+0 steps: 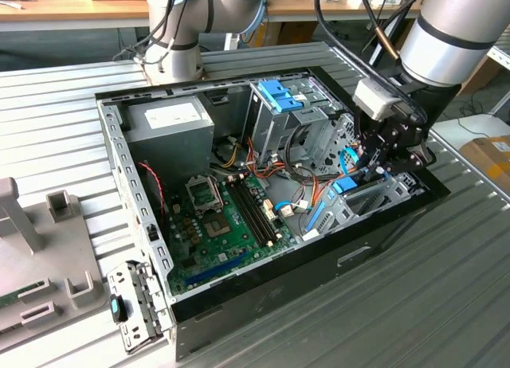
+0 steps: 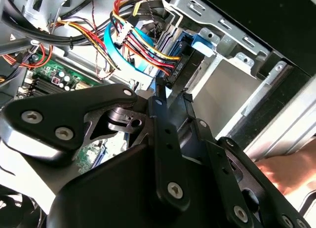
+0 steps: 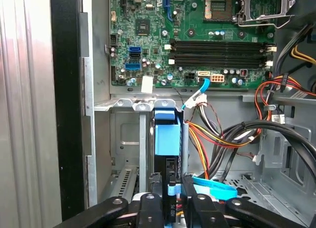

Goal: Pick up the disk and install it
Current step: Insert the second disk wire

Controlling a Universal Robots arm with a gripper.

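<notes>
The disk (image 3: 166,136) stands on edge in the silver bay (image 3: 123,139) at the case's front corner, on the exterior view's right. It is dark, with blue rails and a blue end tab (image 1: 344,185). My gripper (image 3: 172,188) sits over its near end, with a black finger on each side of the dark edge, not yet shut on it. In the second wrist view the fingers (image 2: 159,107) stand apart at the disk (image 2: 183,60), whose blue tab points away. From the exterior view the gripper (image 1: 381,167) is low inside the case's right side.
The green motherboard (image 1: 223,217) covers part of the case floor. Red, yellow and orange cable bundles (image 3: 222,134) and a flat blue cable (image 3: 212,188) lie right beside the bay. A tall silver drive cage with a blue clip (image 1: 280,97) and a grey power supply (image 1: 171,125) stand behind.
</notes>
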